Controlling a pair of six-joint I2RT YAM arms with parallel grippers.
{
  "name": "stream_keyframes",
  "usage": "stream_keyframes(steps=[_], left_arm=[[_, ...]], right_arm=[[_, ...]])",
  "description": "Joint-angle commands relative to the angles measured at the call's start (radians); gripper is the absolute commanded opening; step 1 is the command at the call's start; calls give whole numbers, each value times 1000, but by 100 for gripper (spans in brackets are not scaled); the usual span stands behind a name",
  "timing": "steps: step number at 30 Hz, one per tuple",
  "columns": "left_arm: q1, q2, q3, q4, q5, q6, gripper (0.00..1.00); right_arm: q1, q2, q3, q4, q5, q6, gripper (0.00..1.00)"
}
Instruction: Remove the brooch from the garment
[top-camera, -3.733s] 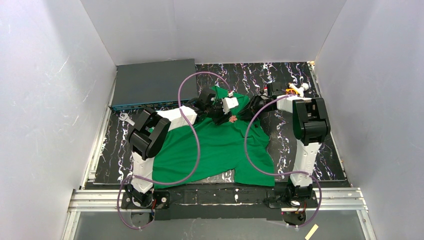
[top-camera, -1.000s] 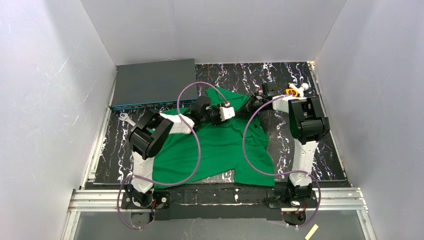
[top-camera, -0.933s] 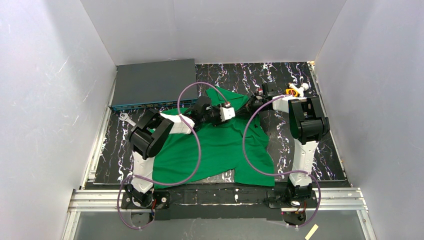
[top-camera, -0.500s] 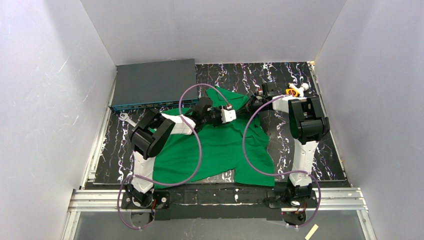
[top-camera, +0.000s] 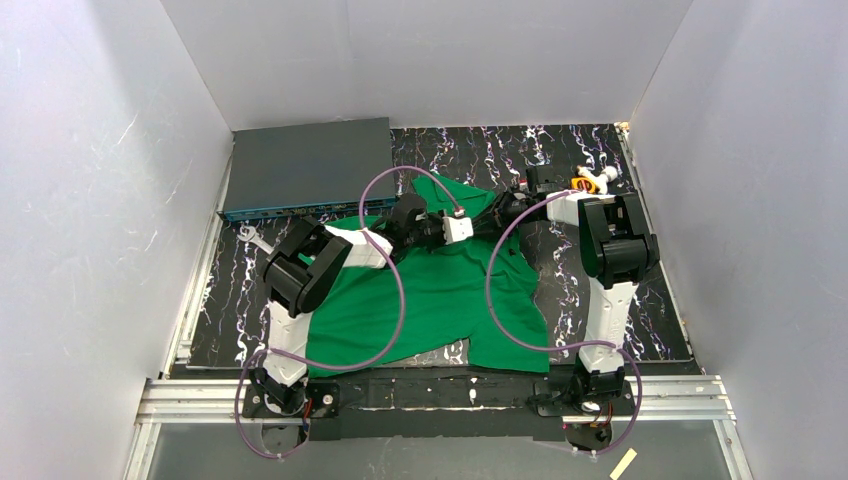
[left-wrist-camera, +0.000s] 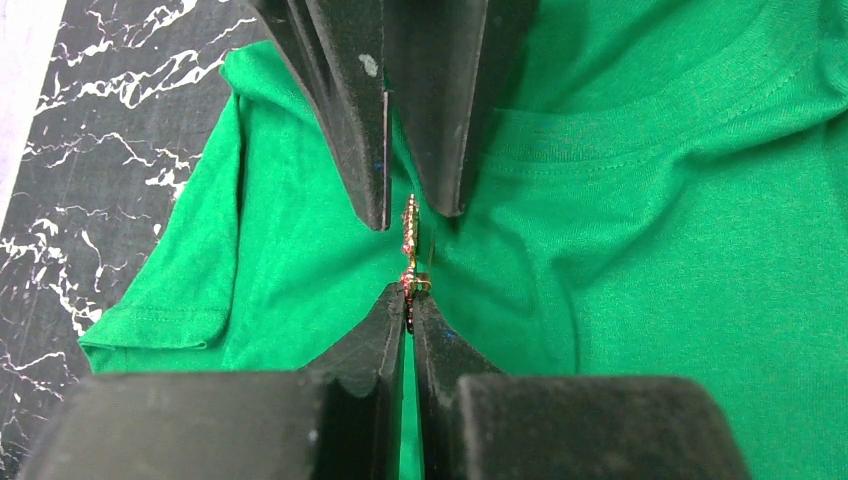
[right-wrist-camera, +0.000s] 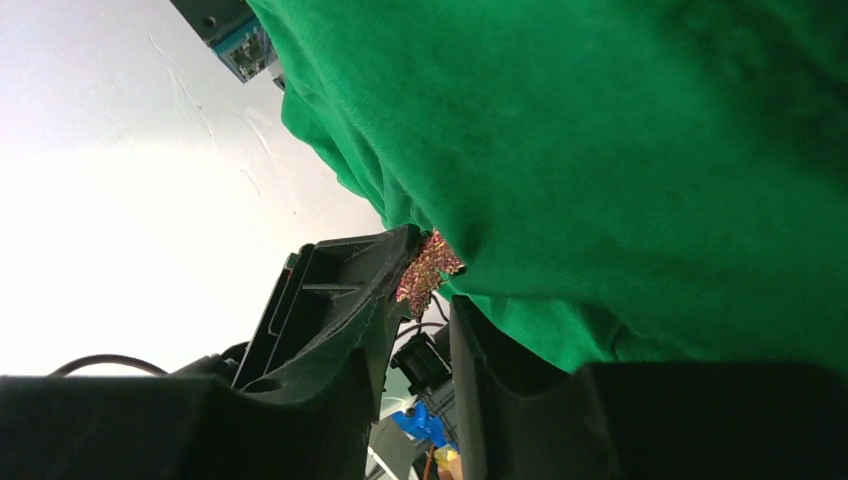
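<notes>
My left claw (left-wrist-camera: 410, 300) is pinched shut on the lower tip of the brooch (left-wrist-camera: 410, 225), which stands edge-on over the shirt (left-wrist-camera: 650, 250). My right claw (left-wrist-camera: 408, 205) faces it, jaws slightly apart around the upper edge. Both arms meet over the shirt's far end. Earlier the brooch showed bare from above; now my claws hide it there.

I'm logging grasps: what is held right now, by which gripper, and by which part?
The left gripper, shut, pinches the tiny red-orange leaf-shaped brooch by its near edge. The right gripper has its jaws apart around the opposite edge, holding nothing.
</notes>
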Motion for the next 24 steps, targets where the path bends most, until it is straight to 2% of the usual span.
stream_keyframes(steps=[1,9,15,19,24], left_arm=[[-2,-14,28,10,13,-20,0],[0,-31,48,-20,25,-126,0],[11,-37,115,-131,63,-237,0],[22,-34,167,-220,101,-300,0],[41,-10,248,-346,159,-373,0]], right_arm=[[-3,-44,-5,-13,-36,-7,45],[-37,-55,61,-13,-96,-105,63],[-67,-67,92,-15,-160,-194,66],[-101,-66,120,-42,-148,-287,68],[-110,-48,187,-115,-112,-509,69]])
